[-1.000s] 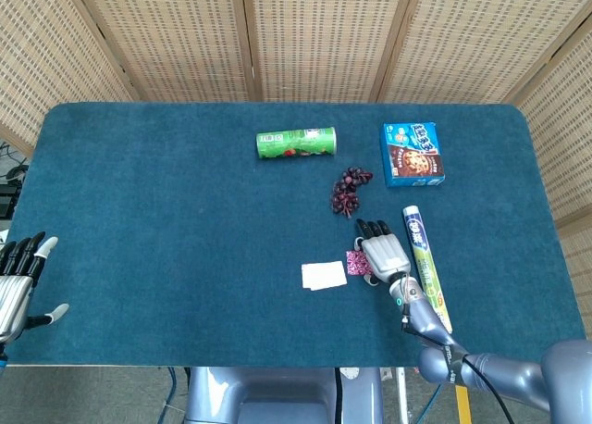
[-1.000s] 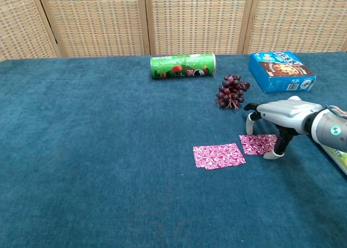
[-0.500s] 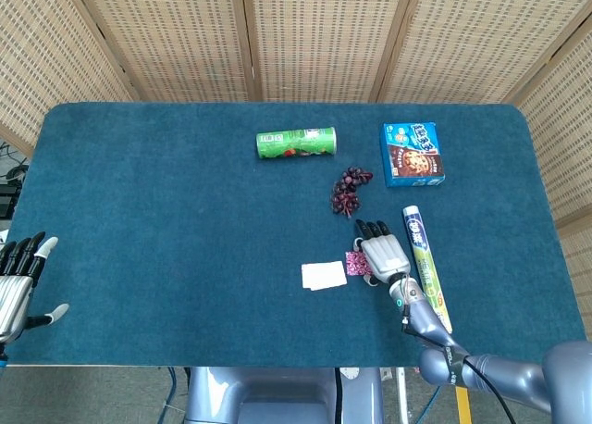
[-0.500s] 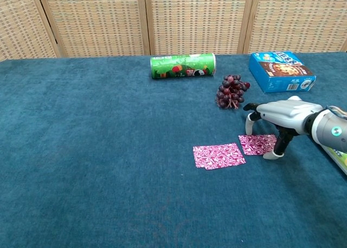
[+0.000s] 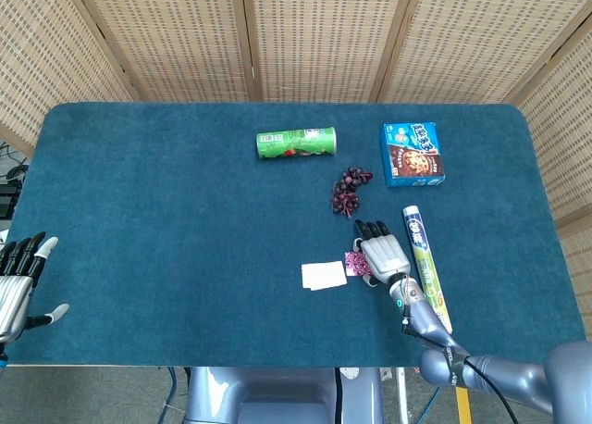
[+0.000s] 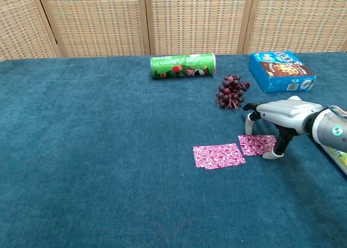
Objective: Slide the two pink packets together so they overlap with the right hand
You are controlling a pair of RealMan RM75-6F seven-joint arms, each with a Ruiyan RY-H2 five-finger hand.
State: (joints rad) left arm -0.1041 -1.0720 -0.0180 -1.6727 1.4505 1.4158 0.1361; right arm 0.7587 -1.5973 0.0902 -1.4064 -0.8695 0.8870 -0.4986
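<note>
Pressing down on the smaller pink packet (image 6: 257,144) with my right hand (image 6: 282,118), I am seeing the palm arch over it while the fingertips (image 6: 272,155) are standing on the cloth at its far and near edges. The hand is not clamped around anything; the fingers are spread and bent downward like legs, with one fingertip planted at the packet's far edge. From the head view the hand (image 5: 382,254) is covering most of this packet (image 5: 354,263), leaving only a pink corner showing at its left.

The larger pink packet (image 6: 218,155) is lying flat just to the left, and the two are sitting nearly edge to edge; I cannot tell whether they are touching, and I am seeing no overlap. In the head view that larger packet (image 5: 323,275) is reading as a pale rectangle.

My left hand (image 5: 18,285) is hanging off the near left corner of the blue table (image 5: 166,230), palm facing in, fingers apart and holding nothing.

Beyond the working hand, a bunch of dark grapes (image 6: 231,91) is lying near it, a green can (image 6: 182,65) is lying on its side farther back, and a blue cookie box (image 6: 281,70) is sitting to the right. A long tube (image 5: 425,267) is lying alongside my right wrist.
</note>
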